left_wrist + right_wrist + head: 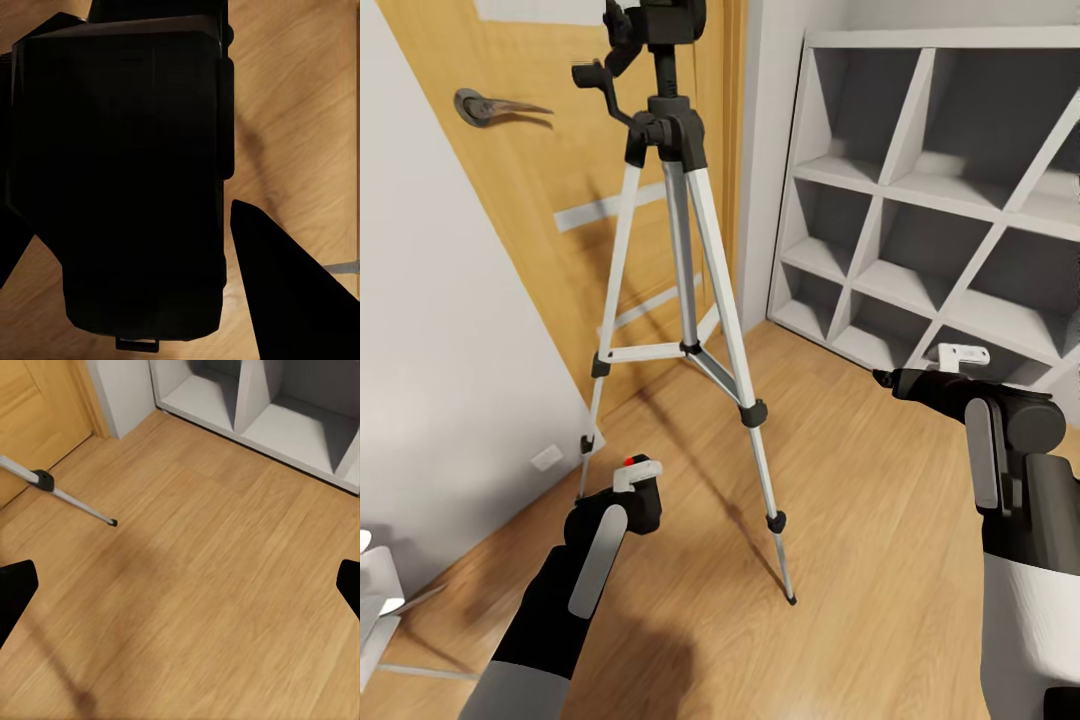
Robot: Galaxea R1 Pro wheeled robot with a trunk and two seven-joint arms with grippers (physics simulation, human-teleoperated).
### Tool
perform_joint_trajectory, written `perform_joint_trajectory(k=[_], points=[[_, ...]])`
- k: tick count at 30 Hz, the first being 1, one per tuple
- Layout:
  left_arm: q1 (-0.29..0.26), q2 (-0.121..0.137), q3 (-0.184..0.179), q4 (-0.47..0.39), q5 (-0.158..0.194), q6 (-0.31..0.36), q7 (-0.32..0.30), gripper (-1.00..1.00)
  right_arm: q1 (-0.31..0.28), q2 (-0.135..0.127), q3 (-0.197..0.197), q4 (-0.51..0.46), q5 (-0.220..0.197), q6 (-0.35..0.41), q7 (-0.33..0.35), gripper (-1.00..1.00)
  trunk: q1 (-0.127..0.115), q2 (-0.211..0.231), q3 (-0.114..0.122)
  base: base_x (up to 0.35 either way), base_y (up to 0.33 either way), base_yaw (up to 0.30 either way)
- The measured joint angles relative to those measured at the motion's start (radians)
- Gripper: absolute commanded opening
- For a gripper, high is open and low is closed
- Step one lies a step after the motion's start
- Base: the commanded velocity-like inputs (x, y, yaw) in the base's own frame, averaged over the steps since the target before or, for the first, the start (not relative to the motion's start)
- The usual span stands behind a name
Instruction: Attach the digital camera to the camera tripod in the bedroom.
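Looking down from the head view, we see a light wood floor (840,480) running to a white wall (440,330) at our left and an oak-coloured wooden door (560,150) with a metal lever handle (488,105). To the right of the door stands a white shelving unit (940,200) with upright dividers that form rectangular compartments.

The camera tripod (685,300) stands upright on the floor in front of the door, its silver legs spread, black joints partway down each leg and its black head with the pan handle near the top edge of the view. One foot rests on the boards well out from the door; the right wrist view catches that leg (60,493) and its tip against the wood.

Our left gripper (635,480) sits low beside the tripod's near leg, its jaws clamped on the digital camera (642,495), whose red dot shows on top. In the left wrist view the camera's black body (120,172) sits close between the dark fingers (292,300).

Our right gripper (960,358) hangs over bare floor near the shelving, its jaws wide apart and holding nothing.
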Motion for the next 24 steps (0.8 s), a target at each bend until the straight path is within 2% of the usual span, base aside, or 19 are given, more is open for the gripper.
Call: perform_joint_trajectory(k=[24], points=[[0.000, -0.001, -0.008, 0.025, 0.005, -0.002, 0.000, -1.00, 0.000, 0.000, 0.001, 0.000, 0.000, 0.000, 0.002, 1.00, -0.092, 0.168, 0.115, 0.000, 0.000, 0.000]])
